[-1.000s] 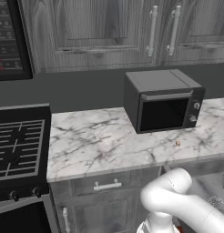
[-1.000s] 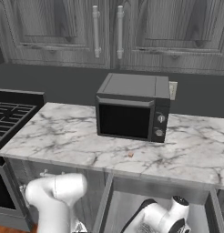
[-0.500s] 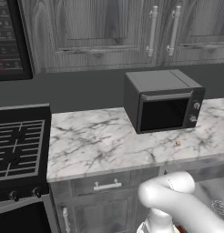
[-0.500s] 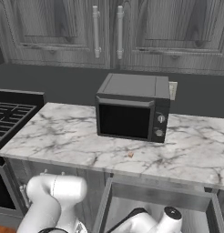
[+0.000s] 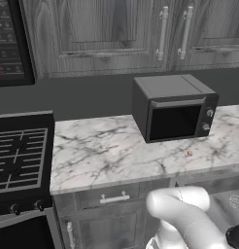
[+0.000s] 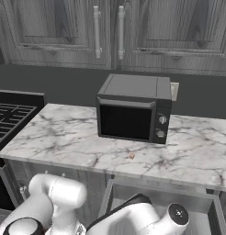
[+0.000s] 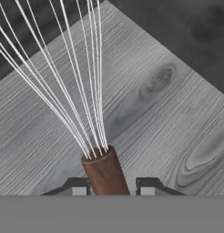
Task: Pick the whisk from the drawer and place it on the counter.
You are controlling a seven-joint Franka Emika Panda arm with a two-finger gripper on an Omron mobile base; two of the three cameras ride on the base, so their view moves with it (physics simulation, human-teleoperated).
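- Hand view: my gripper has a fingertip on each side of the whisk handle, closed on it. Reddish-brown handle runs up between the tips, silver wires fan toward the top left. Behind it is the pale grey wood-grain floor of the drawer, darker area beyond its edge at top right.
- Left base view: my arm bends low at lower right, below the counter edge. Microwave sits on the counter's right part, stove at left. Small orange speck lies on the marble in front of the microwave.
- Right base view: drawer is pulled open under the counter, my arm reaching down into it. Microwave stands on the marble above.
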